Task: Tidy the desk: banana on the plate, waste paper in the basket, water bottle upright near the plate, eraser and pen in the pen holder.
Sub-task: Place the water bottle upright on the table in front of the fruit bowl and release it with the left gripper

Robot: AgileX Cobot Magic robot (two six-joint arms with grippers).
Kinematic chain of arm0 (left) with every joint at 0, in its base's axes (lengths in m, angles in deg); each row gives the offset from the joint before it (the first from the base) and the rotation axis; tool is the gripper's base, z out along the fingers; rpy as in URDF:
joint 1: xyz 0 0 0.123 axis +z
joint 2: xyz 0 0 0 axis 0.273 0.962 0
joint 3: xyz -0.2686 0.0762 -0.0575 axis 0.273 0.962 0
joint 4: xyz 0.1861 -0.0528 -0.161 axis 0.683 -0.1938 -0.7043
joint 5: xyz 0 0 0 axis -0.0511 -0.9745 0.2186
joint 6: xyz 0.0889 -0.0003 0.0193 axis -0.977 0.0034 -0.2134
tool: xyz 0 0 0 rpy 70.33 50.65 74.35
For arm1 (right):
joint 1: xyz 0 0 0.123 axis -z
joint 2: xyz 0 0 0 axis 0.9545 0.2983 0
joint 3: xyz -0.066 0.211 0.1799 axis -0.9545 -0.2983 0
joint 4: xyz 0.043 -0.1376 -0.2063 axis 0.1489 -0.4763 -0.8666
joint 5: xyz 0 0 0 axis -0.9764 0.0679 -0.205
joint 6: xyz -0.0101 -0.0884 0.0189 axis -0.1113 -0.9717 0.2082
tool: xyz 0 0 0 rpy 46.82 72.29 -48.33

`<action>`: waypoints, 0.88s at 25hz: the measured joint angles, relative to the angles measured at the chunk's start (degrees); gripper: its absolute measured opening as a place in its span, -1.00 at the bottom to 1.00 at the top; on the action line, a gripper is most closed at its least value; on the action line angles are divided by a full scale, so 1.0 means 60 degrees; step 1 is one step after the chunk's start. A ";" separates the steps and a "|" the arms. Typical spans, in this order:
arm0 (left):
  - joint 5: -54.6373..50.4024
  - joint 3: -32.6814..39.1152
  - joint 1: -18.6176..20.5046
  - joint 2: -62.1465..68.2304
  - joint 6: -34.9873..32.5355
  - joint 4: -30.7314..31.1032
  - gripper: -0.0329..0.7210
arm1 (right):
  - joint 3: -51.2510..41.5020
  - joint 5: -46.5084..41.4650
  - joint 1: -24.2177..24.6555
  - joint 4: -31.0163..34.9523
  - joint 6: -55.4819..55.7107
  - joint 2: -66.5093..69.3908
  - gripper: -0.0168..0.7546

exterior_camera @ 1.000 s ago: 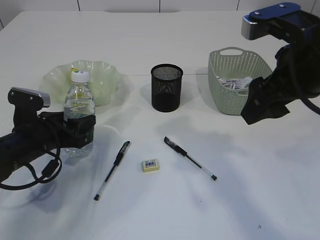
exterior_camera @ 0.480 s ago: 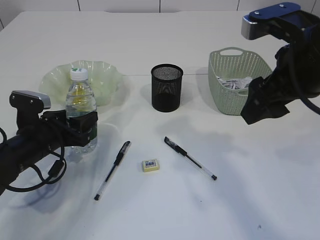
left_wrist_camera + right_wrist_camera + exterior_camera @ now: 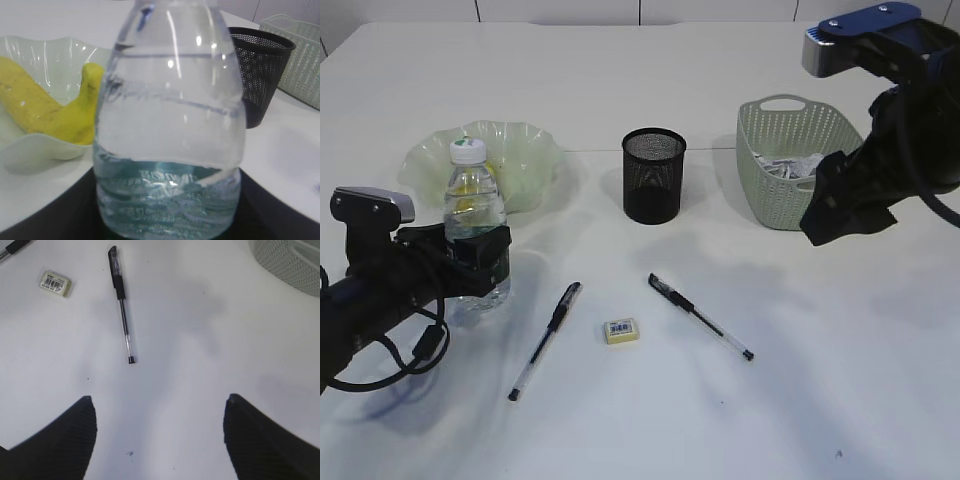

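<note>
Water bottle stands upright on the worktop, just in front of the plate with the banana in it. The left arm lies low along the worktop, its left fingers either side of the bottle's label; can't tell if they actually pinch it. The right arm hangs raised beside the basket that has crumpled paper inside, right fingers wide apart, gripping nothing. Pen holder sits mid-worktop; two pens and the eraser lie loose in front, apart from each other.
</note>
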 joint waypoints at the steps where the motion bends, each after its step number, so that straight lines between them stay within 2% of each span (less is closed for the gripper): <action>1: 0.0000 0.0047 0.0000 -0.0040 -0.0036 -0.0022 0.23 | 0.0000 0.0020 0.0000 0.0000 0.0000 0.0000 0.56; 5: -0.0145 0.0086 0.0000 -0.0147 -0.0246 -0.0041 0.27 | 0.0000 0.0231 0.0000 0.0000 0.0000 0.0000 0.56; 12: -0.0926 0.0210 0.0000 -0.0151 -0.0319 -0.0078 0.50 | 0.0000 0.0270 0.0000 0.0000 0.0000 0.0000 0.56; 22: -0.1091 0.0270 0.0000 -0.0566 -0.0344 -0.0116 0.54 | 0.0000 0.0270 0.0000 0.0000 0.0000 0.0000 0.56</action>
